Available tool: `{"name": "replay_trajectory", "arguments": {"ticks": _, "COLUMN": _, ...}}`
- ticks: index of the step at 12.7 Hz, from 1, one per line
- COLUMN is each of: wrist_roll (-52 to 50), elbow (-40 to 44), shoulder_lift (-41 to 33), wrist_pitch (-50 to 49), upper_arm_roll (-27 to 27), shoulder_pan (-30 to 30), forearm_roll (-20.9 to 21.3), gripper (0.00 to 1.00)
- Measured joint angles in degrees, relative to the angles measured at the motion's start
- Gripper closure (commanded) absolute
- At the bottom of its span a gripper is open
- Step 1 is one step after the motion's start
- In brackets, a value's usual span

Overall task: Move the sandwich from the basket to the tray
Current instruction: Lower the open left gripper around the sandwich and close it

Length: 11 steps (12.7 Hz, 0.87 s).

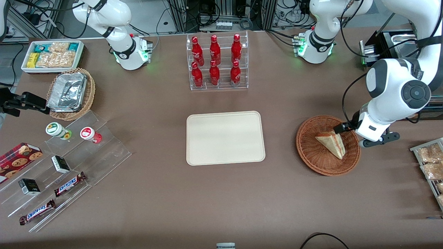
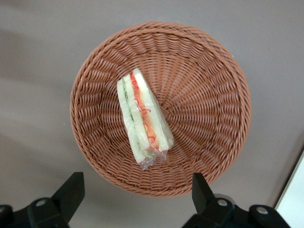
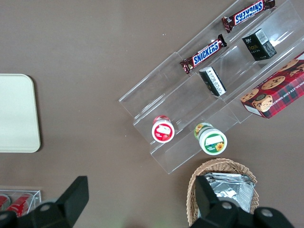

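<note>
Snickers bars lie nearest the front camera, on a clear stepped display stand toward the parked arm's end of the worktop. At the worktop's middle sits the tray, bare and flat, judged ready to receive the item. A rack of red bottles stands farther from the camera than the tray. Toward the working arm's end sits the basket, with the sandwich resting inside it, not yet lifted. The left arm's tool hangs above the basket's rim on the side farther from the camera, near the sandwich but apart from it.

Wrist view, working arm: the basket fills the frame and the sandwich lies in it on its side, the layered cut edge facing up, wrapped in clear film. The tool has its fingers spread wide, holding nothing, positioned above the basket's edge. Judgement: the arm is lined up for descent; the spread stance suits straddling the wedge across its bread faces.

Wrist view, parked arm: the tray's edge, the stand's goods, a corner of the bottle rack and another basket with a foil pack appear.
</note>
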State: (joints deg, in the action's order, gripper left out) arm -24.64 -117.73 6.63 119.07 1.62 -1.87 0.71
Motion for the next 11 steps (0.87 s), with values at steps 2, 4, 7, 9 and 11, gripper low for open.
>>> {"name": "replay_trajectory", "arguments": {"ticks": 2, "wrist_roll": -8.0, "elbow": -1.1, "shoulder_lift": 0.0, "wrist_pitch": 2.1, "upper_arm_roll": 0.1, "shoulder_pan": -0.1, "forearm_roll": 0.0, "gripper": 0.0}}
{"name": "replay_trajectory", "arguments": {"ticks": 4, "wrist_roll": -10.1, "elbow": -3.4, "shoulder_lift": 0.0, "wrist_pitch": 5.6, "upper_arm_roll": 0.1, "shoulder_pan": -0.1, "forearm_roll": 0.0, "gripper": 0.0}}
{"name": "replay_trajectory", "arguments": {"ticks": 7, "wrist_roll": -10.8, "elbow": -5.7, "shoulder_lift": 0.0, "wrist_pitch": 7.4, "upper_arm_roll": 0.1, "shoulder_pan": -0.1, "forearm_roll": 0.0, "gripper": 0.0}}
{"name": "replay_trajectory", "arguments": {"ticks": 9, "wrist_roll": -10.9, "elbow": -6.7, "shoulder_lift": 0.0, "wrist_pitch": 8.9, "upper_arm_roll": 0.0, "shoulder_pan": -0.1, "forearm_roll": 0.0, "gripper": 0.0}}
{"name": "replay_trajectory", "arguments": {"ticks": 11, "wrist_roll": -11.4, "elbow": -8.0, "shoulder_lift": 0.3, "wrist_pitch": 11.6, "upper_arm_roll": 0.0, "shoulder_pan": -0.1, "forearm_roll": -0.1, "gripper": 0.0}}
